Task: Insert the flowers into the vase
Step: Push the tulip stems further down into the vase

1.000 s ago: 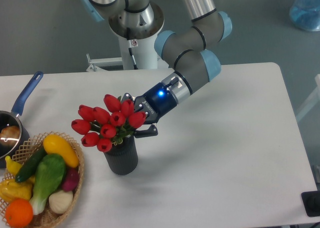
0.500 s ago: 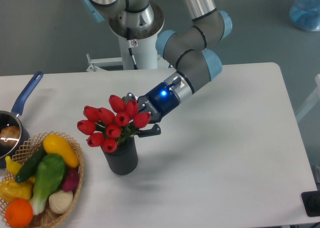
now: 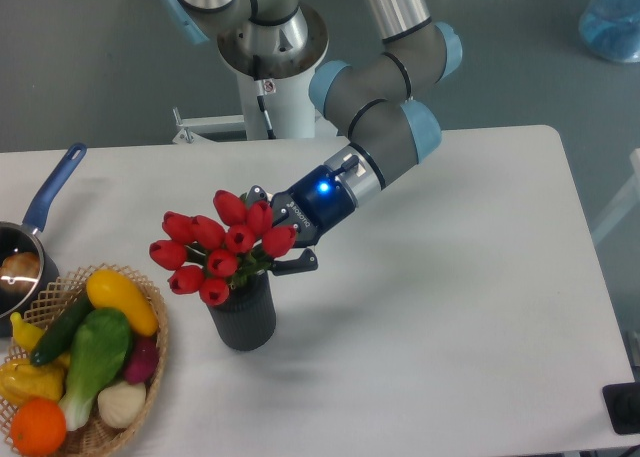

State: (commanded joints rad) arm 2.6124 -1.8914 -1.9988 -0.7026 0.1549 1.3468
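Note:
A bunch of red tulip flowers point(image 3: 213, 249) leans to the left over the dark ribbed vase point(image 3: 243, 319), which stands upright on the white table. The green stems run down into the vase's mouth. My gripper point(image 3: 276, 231) comes in from the right at the level of the flower heads, with one finger above the bunch and one below. It looks shut on the flowers near the top of the stems. The stems' lower ends are hidden inside the vase.
A wicker basket point(image 3: 157, 322) of colourful vegetables sits just left of the vase at the table's front left. Behind it a blue-handled saucepan point(image 3: 52, 189) lies at the left edge. The robot's base point(image 3: 272, 67) stands behind the table.
The gripper and the flowers shifted slightly right and down together, then back a little to the left. The vase stayed in place.

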